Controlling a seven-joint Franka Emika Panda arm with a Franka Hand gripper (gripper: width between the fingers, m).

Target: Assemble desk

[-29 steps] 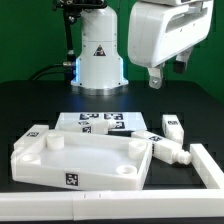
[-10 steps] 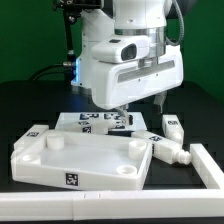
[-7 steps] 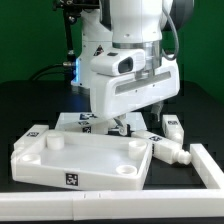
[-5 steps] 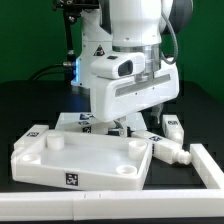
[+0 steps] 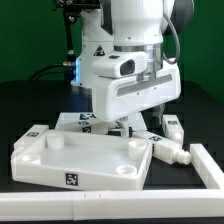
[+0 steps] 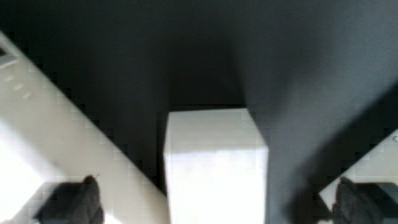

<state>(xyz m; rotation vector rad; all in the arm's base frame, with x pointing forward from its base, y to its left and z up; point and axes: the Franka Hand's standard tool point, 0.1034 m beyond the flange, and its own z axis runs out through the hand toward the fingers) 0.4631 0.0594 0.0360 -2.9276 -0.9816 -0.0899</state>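
- The rimmed desk panel [image 5: 85,160] is seen behind a long white rail, lying flat on the black table [image 5: 30,100].
- One tagged leg [image 5: 167,151] is laid just beside the panel on the exterior view's right, and another leg [image 5: 172,125] lies behind it.
- Behind the panel, the gripper [image 5: 122,127] is lowered over the marker board [image 5: 72,120].
- In the wrist view a square-section leg [image 6: 214,160] is framed between the fingers [image 6: 71,203], which are spread wide, with a gap left at each side.

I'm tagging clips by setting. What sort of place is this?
Probably a robotics lab bench: a white robot arm standing on a black table, a marker board of printed tags lying flat, and a tagged white desk panel beside it.
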